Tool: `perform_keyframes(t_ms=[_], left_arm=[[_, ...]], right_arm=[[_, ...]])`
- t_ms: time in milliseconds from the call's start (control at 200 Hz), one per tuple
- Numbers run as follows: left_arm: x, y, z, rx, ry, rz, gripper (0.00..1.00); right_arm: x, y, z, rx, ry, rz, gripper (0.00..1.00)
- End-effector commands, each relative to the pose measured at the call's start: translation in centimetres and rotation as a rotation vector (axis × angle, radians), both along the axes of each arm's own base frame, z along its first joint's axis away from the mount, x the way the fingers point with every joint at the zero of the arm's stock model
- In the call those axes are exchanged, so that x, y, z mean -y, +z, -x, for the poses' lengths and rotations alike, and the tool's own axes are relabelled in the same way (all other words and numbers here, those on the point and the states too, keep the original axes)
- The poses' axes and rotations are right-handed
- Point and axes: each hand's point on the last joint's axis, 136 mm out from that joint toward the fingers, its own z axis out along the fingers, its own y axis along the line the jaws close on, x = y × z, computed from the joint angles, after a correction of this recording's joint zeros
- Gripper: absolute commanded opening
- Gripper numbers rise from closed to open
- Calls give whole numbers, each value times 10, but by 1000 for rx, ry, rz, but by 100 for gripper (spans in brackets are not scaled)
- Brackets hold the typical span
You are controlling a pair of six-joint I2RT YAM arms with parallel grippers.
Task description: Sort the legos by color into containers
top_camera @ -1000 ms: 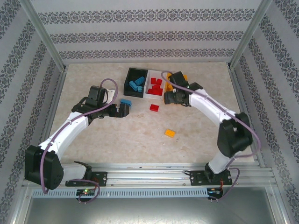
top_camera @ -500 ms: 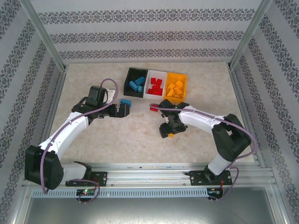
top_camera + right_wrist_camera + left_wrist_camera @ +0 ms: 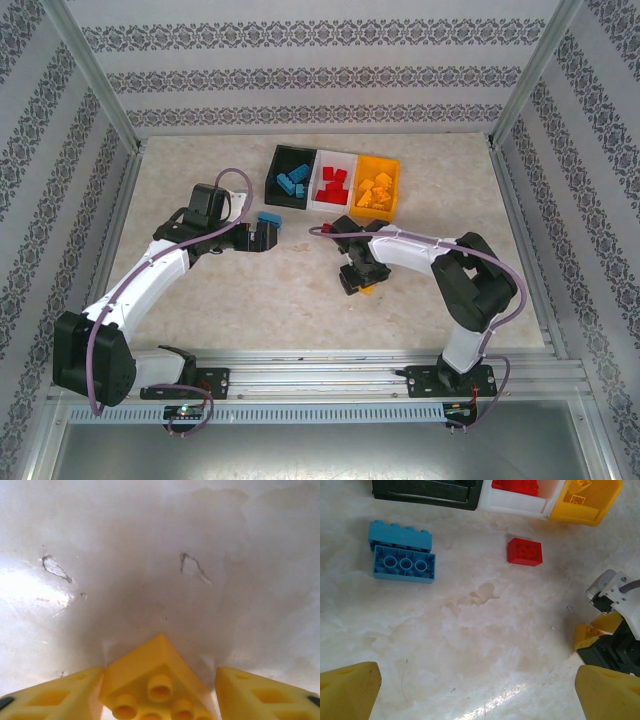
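In the top view you have bright, even light from above; the table [image 3: 200, 290] carries only faint, soft shadows, and fine detail is a little soft. In the left wrist view a white glare sits low on the table, and the yellow fingertips [image 3: 350, 690] in the corners are blurred. The right wrist view is pale and hazy, with glare at the left and a grey shadow before the yellow brick [image 3: 155, 680].

Right pincer [image 3: 160, 696] close over pale marbled table [image 3: 150, 555], yellow brick [image 3: 156, 677] studs-up between its yellow fingertips [image 3: 55, 697], one tip against the brick, thin gap at the other, scratches [image 3: 195, 569] beyond.
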Motion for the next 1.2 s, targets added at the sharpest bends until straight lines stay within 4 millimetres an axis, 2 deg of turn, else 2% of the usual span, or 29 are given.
perform_keyframes(t_ms=[0,105,225,325,415,510,610,749,859,904,949,989,1079,1194], left_arm=[[1,12,0,18,-1,13,100],[1,12,-1,18,-2,12,100],[1,11,-1,16,-3,13,100],[2,11,-1,15,-4,16,100],[2,10,0,11,-6,16,100],[2,11,-1,13,-6,15,100],[2,9,0,7,-7,13,100],[1,8,-1,6,-7,4,100],[1,7,-1,0,-8,3,100],[1,5,-1,-6,-9,1,100],[1,4,-1,-8,-9,2,100],[1,4,-1,-9,-10,3,100],[3,5,-1,-8,-13,7,100],[5,7,0,-6,-20,22,100]], right_arm=[[2,0,-14,35,-19,11,45],[4,4,-18,46,-37,0,28],[9,19,-32,91,-84,-39,23],[13,41,-57,146,-167,-124,23],[22,69,-94,220,-240,-167,23],[32,99,-142,320,-303,-189,24],[39,119,-195,416,-358,-200,24],[50,130,-257,516,-429,-183,25],[57,129,-291,566,-457,-150,31],[60,127,-298,567,-463,-138,38],[60,128,-303,575,-466,-131,52],[61,130,-304,586,-467,-131,60],[62,139,-298,608,-475,-152,67],[59,157,-274,639,-475,-196,70]])
